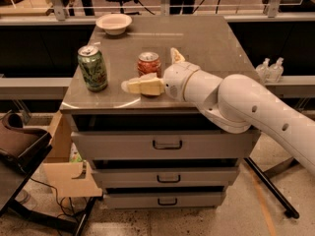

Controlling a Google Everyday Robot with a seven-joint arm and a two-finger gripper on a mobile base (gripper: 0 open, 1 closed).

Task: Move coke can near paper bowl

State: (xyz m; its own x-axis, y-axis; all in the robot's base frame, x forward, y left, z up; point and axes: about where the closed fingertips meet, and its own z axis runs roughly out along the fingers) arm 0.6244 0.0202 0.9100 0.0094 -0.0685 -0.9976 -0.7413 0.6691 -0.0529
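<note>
The coke can, red with a silver top, stands upright near the front middle of the grey cabinet top. The paper bowl, cream and shallow, sits at the far left corner, well apart from the can. My gripper is open, reaching in from the right at the can's height. One cream finger lies in front of the can and the other stands behind it to the right, so the can is between them. I cannot tell if either finger touches the can.
A green can stands upright at the front left, close to the near fingertip. The top belongs to a three-drawer cabinet. A cardboard box and a dark chair stand at lower left. Two small bottles sit at right.
</note>
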